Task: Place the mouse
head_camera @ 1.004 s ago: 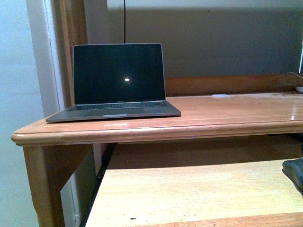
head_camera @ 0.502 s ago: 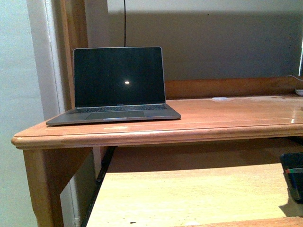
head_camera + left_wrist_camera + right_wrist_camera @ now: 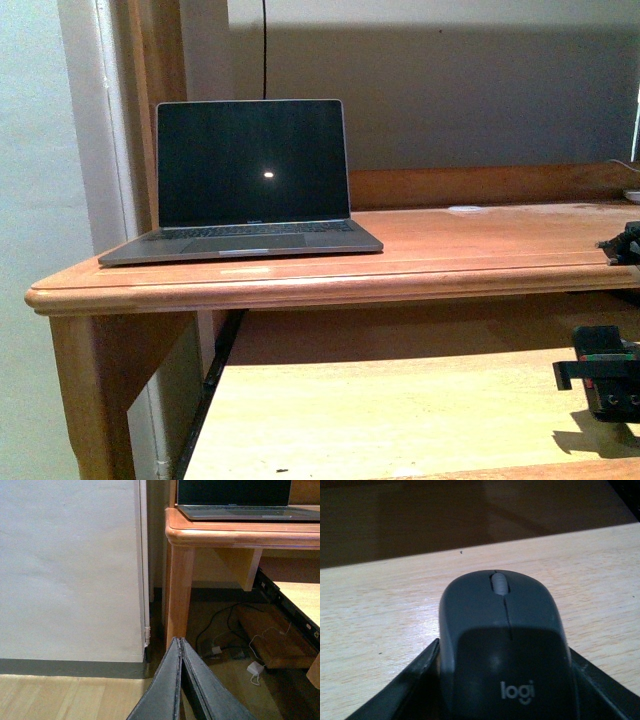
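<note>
Front view: laptop [image 3: 250, 180] open on the table [image 3: 480, 240], right arm [image 3: 603, 378] low over the lower shelf [image 3: 400, 400], and I can't spot the mouse from here.

Left wrist view: left gripper [image 3: 180, 647] has its jaws pinched together, empty, down near the floor.

Right wrist view: the mouse [image 3: 502, 615] is clamped in the right gripper [image 3: 504, 650] jaws, over the shelf.

Looks like the carry stage. Next it probably needs lifting onto the table.

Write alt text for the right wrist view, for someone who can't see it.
A dark grey mouse marked logi sits between the dark fingers of the right gripper, over a pale wooden board. Behind it lies dark wood.
</note>
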